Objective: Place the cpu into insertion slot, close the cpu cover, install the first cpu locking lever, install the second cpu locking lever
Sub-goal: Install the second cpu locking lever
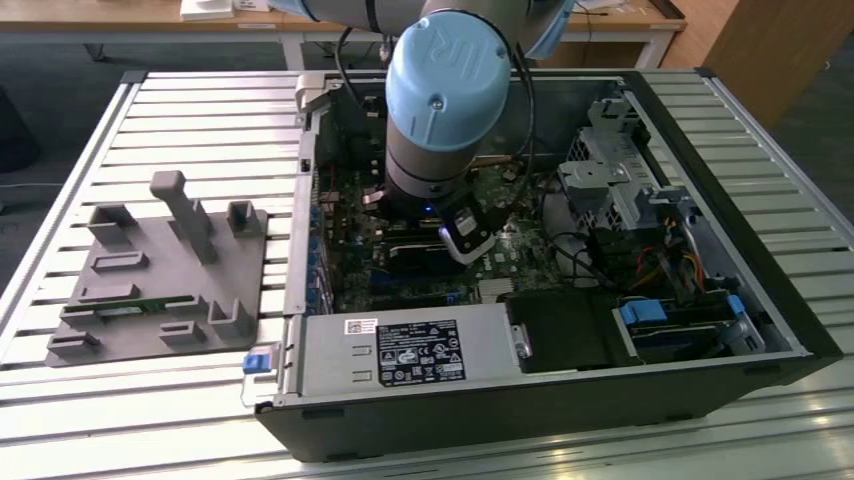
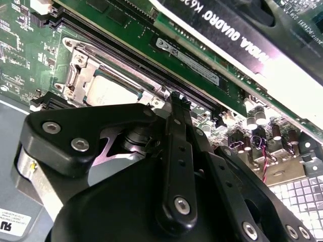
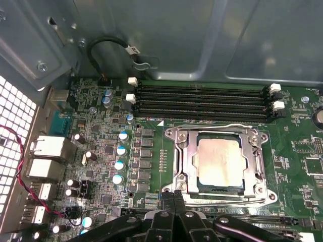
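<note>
claw (image 3: 173,195) clenched, fingertips together, holding nothing, just beside the cpu cover (image 3: 220,164); cover lies closed over the cpu (image 3: 220,161) in the insertion slot (image 3: 221,189).

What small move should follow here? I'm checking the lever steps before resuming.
Probably ease the gripper onto the lever wire along the socket edge nearest it. The cpu is seated, the cpu cover lies flat over it, and the shut fingertips hang beside that wire. Whether it is latched is unclear.
</note>
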### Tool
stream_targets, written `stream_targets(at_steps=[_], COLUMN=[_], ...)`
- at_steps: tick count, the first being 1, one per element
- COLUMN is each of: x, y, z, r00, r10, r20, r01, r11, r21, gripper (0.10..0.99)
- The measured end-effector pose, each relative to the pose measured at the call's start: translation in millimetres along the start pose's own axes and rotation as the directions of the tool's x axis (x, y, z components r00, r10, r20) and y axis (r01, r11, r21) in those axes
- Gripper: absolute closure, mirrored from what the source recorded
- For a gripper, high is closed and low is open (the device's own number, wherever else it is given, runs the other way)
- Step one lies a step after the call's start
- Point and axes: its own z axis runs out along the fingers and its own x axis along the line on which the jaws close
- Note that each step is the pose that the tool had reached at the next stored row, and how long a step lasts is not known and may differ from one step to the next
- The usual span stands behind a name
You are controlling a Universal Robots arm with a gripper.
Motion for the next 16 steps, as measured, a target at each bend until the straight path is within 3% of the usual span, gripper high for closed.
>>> stream_targets(at_steps=[9, 16], x=[0.0, 0.1], y=[0.0, -0.1], z=[0.0, 0.1], r00=[1.0000, 1.0000], r10=[0.000, 0.000], r20=[0.0001, 0.0005], r01=[0.000, 0.000], r11=[1.0000, 0.9998], r21=[-0.007, -0.019], gripper=[0.980, 0.980])
